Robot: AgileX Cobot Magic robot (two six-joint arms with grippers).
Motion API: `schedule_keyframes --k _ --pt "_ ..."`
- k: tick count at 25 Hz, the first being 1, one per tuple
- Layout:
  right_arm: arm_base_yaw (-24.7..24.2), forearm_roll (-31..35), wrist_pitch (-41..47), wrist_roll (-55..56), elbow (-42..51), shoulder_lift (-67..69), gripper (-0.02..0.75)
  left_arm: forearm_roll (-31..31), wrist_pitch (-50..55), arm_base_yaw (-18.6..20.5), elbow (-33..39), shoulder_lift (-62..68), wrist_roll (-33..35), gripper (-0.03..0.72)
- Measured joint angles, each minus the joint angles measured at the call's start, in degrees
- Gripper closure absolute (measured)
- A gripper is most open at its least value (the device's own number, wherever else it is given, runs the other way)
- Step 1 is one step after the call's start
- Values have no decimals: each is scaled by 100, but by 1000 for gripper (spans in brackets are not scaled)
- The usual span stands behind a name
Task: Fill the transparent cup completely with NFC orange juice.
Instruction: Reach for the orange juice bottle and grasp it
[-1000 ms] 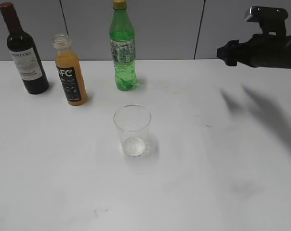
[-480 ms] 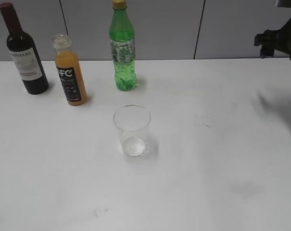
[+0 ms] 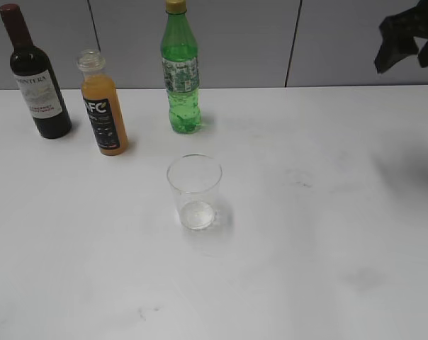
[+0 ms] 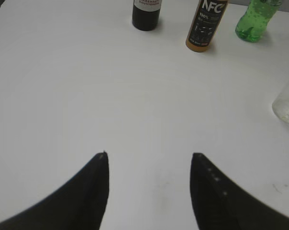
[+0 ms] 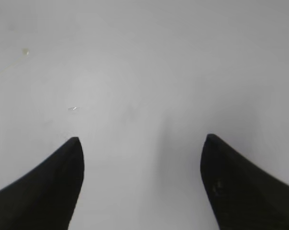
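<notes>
Left gripper (image 4: 149, 155) hangs empty over bare table (image 4: 87, 86), its jaws apart with nothing between them; the right gripper (image 5: 142, 139) is likewise spread wide and empty, high at the far right edge of the exterior view. Beyond the left gripper, the juice bottle (image 3: 104, 106) stands upright near the back left, between the wine bottle (image 3: 35, 78) and the soda bottle (image 3: 181, 71), apart from both. Its neck looks uncapped, though that is hard to be sure of. The cup (image 3: 194, 191) stands upright and empty near the table's middle, in front of the bottles.

The step in hand seems to be drawing the right arm back, not reaching for the juice. I would come at it level from the open front side, clamp on the labelled body below the shoulder, and lift straight up to spare the wine bottle. Tip slowly over the cup's rim, since so light a cup could slide or topple if bumped.
</notes>
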Motion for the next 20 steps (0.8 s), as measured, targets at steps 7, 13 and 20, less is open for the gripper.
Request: schedule_keyframes --k 7,13,20 --pt "0 50 623 -334 -31 -964 150 0 0 0 0 0 0 267" --pt "0 45 629 7 426 -1914 150 0 0 0 0 0 0 267" --pt "0 45 -220 268 2451 -3685 150 0 0 0 0 0 0 267"
